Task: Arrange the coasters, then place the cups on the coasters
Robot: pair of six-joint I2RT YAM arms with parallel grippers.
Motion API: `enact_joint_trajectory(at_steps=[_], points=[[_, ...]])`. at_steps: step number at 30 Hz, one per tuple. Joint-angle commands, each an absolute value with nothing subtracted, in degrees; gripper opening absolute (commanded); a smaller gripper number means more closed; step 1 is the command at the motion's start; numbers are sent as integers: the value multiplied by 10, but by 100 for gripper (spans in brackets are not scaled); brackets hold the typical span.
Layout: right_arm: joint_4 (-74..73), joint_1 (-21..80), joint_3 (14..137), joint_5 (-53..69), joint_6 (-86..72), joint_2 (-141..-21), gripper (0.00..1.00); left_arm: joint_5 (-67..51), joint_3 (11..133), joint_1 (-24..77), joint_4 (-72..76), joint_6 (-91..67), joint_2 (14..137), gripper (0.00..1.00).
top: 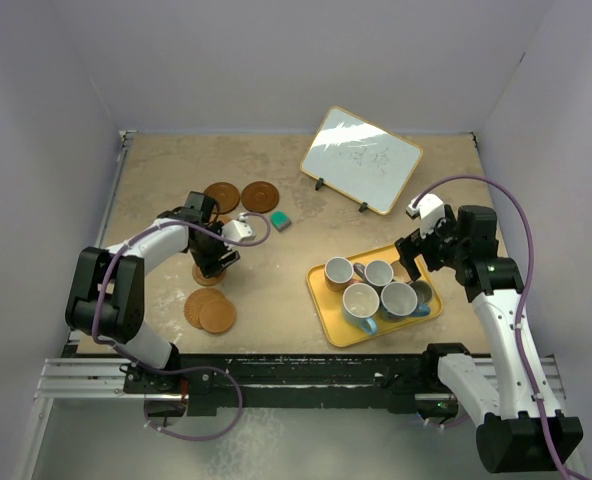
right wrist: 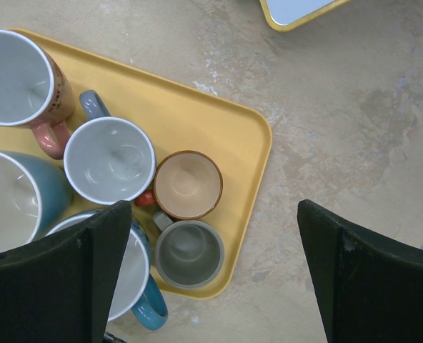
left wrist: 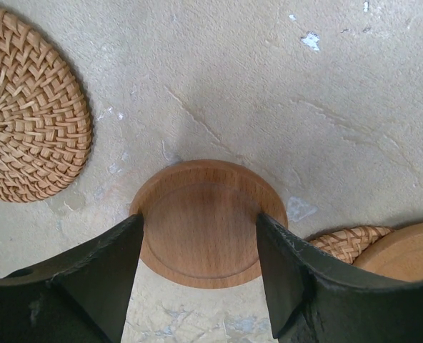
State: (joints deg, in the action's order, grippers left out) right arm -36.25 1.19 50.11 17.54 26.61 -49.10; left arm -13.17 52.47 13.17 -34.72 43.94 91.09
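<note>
Coaster work is in hand on the left, and we judge the task to be in its early part. Our left hand (top: 212,260) is low over the table (top: 276,270). In the wrist view its fingers (left wrist: 97,279) sit against opposite edges of a wooden coaster (left wrist: 201,236), so it looks to be pinching that disc across its width, though the angle does not let us confirm firm contact. The wooden coaster is smooth and pale orange-brown, with a shallow turned rim.

Just nearer than it lies a near pair (top: 210,310) of orange-brown discs, one overlapping the other. Farther off, two dark wooden coasters (top: 222,196) lie side by side. A teal block (top: 281,221) rests just right of them. We count six discs from above, and they are not yet laid out with room for a cup on each.

Toward the right, the yellow tray (top: 328,308) holds all six cups (right wrist: 109,161), packed together, mouths up and pale inside. None stands on a coaster. Our right hand (top: 416,255) hangs above the tray's far right corner, spread wide and holding nothing.

What is left, as we see it, is spacing out the discs and then carrying every cup across.
</note>
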Motion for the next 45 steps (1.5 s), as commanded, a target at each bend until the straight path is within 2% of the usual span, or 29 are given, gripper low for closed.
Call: enact_joint_trajectory(at_steps=[1,13,36,45], points=[[-362,15,504,190,274,-491,100,-144,514,140,-379,421,940,62],[-362,15,503,189,274,-490,100,-161,534,140,-351,397,921,62],[-363,15,503,188,275,-495,100,-124,569,140,-295,373,888,62],[-365,15,504,191,275,-492,100,-152,616,124,-254,302,894,62]])
